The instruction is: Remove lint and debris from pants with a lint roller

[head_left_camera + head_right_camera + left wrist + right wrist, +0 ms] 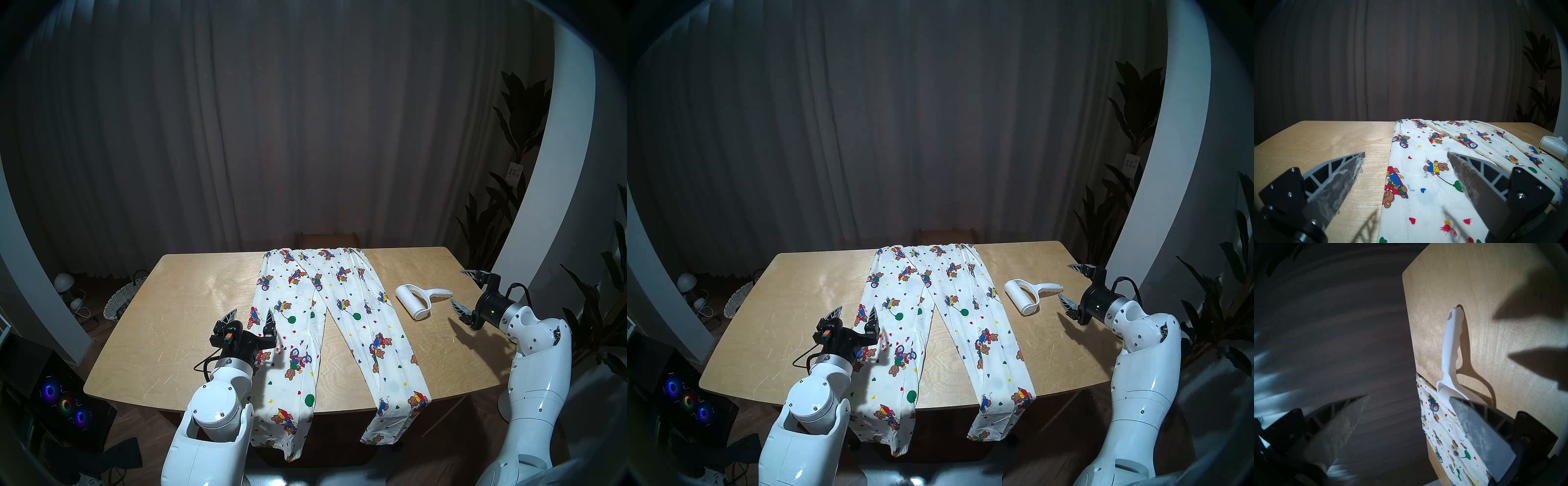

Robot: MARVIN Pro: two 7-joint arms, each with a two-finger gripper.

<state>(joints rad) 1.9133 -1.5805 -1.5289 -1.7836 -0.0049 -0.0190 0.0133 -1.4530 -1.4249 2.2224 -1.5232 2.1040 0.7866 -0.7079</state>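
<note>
At the right edge of the head view, the right claw hangs spread wide and empty, aimed at the handle of the lint roller lying just left of it, likely lining up a grab. The pants lie flat mid-frame on the table. Lower left, the left claw gapes empty above the trouser edge.

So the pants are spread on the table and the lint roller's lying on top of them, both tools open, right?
Not quite: the lint roller lies on the bare table beside the pants, as the head view shows. Both the left tool and right tool are open.
</note>
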